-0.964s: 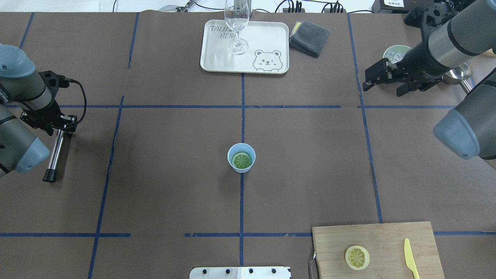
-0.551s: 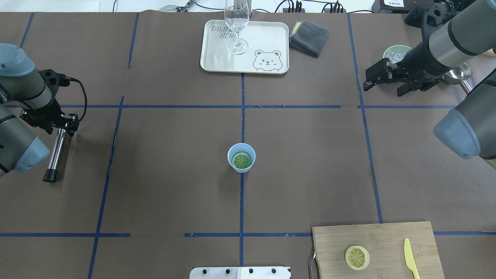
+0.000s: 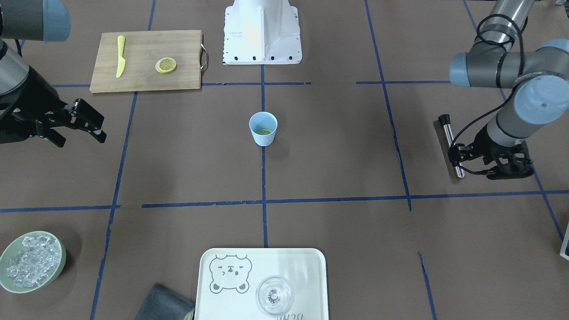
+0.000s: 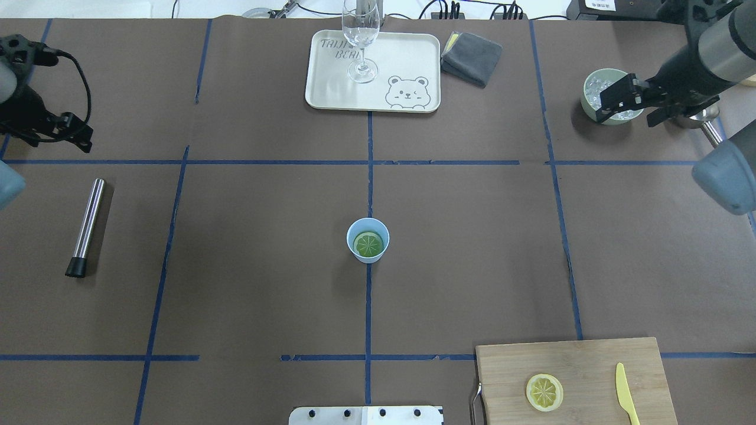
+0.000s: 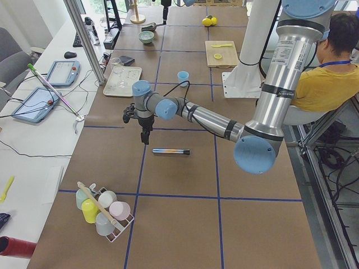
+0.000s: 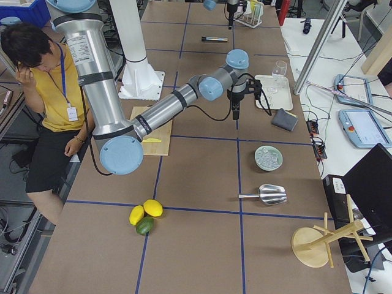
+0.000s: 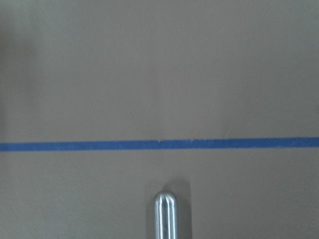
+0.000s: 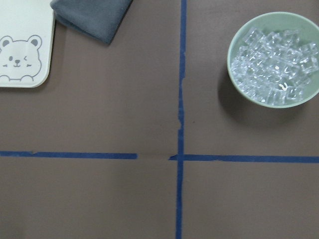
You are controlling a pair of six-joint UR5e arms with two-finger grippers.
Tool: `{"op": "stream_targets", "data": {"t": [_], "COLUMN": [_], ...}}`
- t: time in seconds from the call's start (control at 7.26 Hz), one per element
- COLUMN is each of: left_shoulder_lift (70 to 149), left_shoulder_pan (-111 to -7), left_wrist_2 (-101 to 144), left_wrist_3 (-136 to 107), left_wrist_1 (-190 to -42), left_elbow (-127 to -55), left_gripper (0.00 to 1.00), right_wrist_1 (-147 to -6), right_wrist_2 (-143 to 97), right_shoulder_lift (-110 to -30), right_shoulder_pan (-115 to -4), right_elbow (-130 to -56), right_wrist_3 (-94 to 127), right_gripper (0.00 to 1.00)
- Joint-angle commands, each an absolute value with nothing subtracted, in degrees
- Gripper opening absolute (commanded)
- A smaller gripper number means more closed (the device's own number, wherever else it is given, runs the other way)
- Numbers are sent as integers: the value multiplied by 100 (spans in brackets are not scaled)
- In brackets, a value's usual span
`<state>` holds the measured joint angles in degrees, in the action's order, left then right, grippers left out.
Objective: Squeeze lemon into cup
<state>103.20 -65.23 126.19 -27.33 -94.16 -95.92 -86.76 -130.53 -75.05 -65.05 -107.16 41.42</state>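
Cup (image 4: 367,225) w/ green slice (image 4: 368,244); bowl (image 8: 231,59) w/ ice (image 8: 274,59).

Left gripper (image 4: 71,134) hangs above the table near its left edge, pointing straight down; fingers spread wide. Right arm (image 4: 717,44) reaches in high over the far right corner, right gripper (image 4: 624,120) fingers spread wide.

Silver arm tubes (image 5: 280,61), blue-grey joint caps (image 3: 538,100), black hands (image 3: 82,133), looped black cable (image 4: 87,88).
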Motion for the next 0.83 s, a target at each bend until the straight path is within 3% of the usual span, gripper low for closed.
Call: {"op": "stream_targets", "data": {"t": [0.0, 0.28, 0.69], "left_shoulder_lift": [9916, 9407, 8694], "left_shoulder_pan": [-7658, -8635, -9244], "left_wrist_2": [13402, 14015, 14019], "left_wrist_3": [-1107, -40, 1420], "left_wrist_1": [-9422, -9431, -9431], "left_elbow": [-9615, -9572, -9449], "left_gripper": [100, 100, 100], "right_wrist_1": [-8692, -8998, -10191], "right_wrist_2": [-13567, -13808, -13808], "right_shoulder_lift": [-7629, -7778, -7752], "right_shoulder_pan": [-7290, -7995, -8725], "right_elbow": [-9892, -9337, -8912], "right_wrist_3": [2810, 1511, -582], "right_gripper": [100, 100, 100]}}
